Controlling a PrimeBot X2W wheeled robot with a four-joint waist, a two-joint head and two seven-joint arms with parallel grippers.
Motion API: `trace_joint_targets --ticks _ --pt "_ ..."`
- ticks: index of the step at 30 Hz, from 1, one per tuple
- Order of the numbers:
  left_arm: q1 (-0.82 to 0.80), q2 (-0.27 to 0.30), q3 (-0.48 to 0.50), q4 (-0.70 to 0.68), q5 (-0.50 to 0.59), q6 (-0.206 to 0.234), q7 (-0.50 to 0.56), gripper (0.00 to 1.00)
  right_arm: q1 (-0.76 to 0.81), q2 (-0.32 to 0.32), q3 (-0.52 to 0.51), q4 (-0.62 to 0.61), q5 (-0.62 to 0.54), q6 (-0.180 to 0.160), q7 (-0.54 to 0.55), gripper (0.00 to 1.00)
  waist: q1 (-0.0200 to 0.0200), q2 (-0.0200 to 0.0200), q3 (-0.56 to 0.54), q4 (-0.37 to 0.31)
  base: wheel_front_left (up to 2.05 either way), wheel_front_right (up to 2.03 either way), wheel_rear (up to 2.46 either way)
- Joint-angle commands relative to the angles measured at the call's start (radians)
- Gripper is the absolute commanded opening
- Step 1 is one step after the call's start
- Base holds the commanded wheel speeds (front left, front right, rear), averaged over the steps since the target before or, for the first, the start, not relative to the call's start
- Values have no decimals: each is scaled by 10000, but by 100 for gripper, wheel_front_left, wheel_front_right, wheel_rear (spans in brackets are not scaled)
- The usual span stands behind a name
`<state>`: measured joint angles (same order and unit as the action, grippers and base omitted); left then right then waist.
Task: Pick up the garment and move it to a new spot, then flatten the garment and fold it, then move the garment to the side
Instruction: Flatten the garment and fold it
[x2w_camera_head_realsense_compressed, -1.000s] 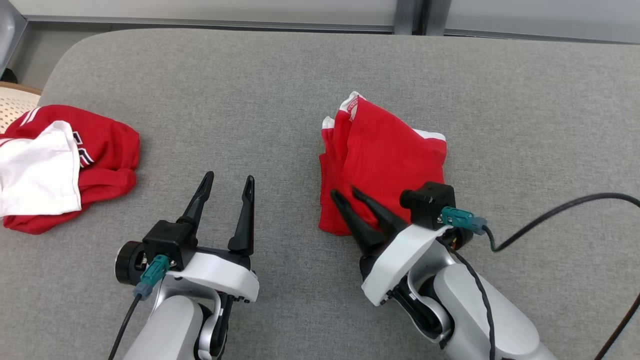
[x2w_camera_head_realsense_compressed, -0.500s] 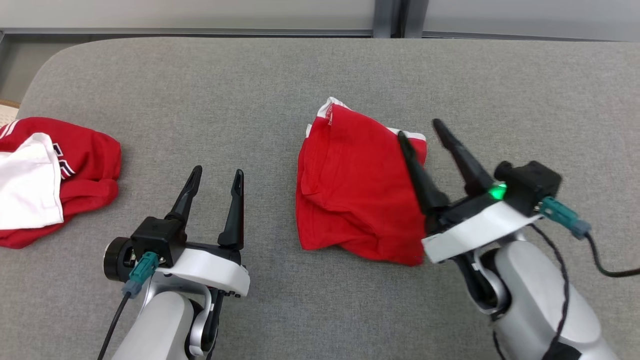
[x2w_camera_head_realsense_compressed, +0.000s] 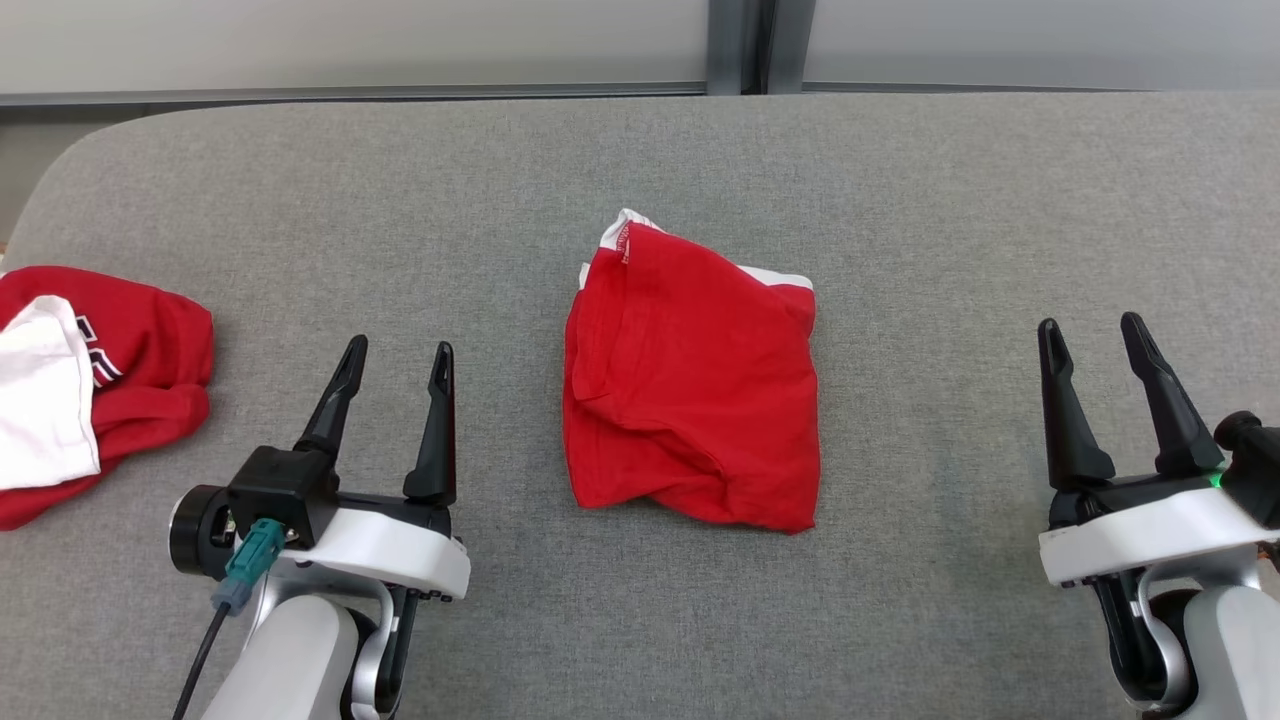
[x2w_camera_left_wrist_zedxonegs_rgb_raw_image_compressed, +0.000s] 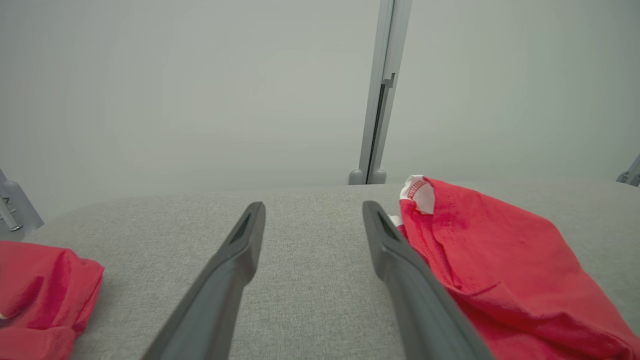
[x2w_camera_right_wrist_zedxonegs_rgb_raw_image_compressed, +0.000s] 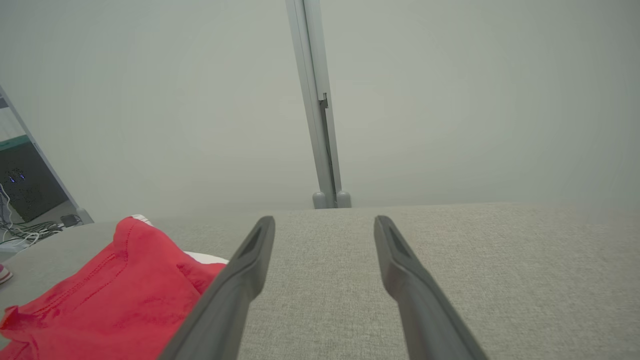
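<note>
Grey fabric-covered table (x2w_camera_head_realsense_compressed: 900, 200), pale wall panels (x2w_camera_head_realsense_compressed: 300, 40), grey post (x2w_camera_head_realsense_compressed: 740, 45) behind

Left gripper (x2w_camera_head_realsense_compressed: 400, 345), right gripper (x2w_camera_head_realsense_compressed: 1088, 322): jaws apart, empty.

The head camera sits high and looks forward and steeply down on the grey tabletop (x2w_camera_head_realsense_compressed: 640, 160). It takes in both arms, with the left end effector (x2w_camera_head_realsense_compressed: 399, 348) at lower left and the right end effector (x2w_camera_head_realsense_compressed: 1088, 322) at lower right. Each wrist camera rides low, close above the tabletop, facing almost level along its own fingers toward the pale wall and its grey post (x2w_camera_left_wrist_zedxonegs_rgb_raw_image_compressed: 380, 100). All three views share the folded red garment (x2w_camera_head_realsense_compressed: 690, 390), which lies right of the left wrist's fingers and left of the right wrist's. The left wrist view also catches the red-and-white cloth (x2w_camera_left_wrist_zedxonegs_rgb_raw_image_compressed: 45, 295) at its left edge.
</note>
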<state>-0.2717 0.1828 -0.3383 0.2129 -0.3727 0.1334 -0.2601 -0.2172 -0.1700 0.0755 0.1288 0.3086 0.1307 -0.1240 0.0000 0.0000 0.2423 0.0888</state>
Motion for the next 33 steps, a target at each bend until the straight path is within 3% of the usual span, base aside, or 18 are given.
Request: trace_joint_targets --ticks 1,33 --pt "94 102 53 -62 -4 82 -42 100 214 42 -120 -203 -106 0 124 100 0 0 -71 -59 0 0 0" --pt "2464 806 -91 -1003 -145 782 615 100 3415 547 -594 -1839 -748 0 1610 100 0 0 -2396 -239 0 0 0"
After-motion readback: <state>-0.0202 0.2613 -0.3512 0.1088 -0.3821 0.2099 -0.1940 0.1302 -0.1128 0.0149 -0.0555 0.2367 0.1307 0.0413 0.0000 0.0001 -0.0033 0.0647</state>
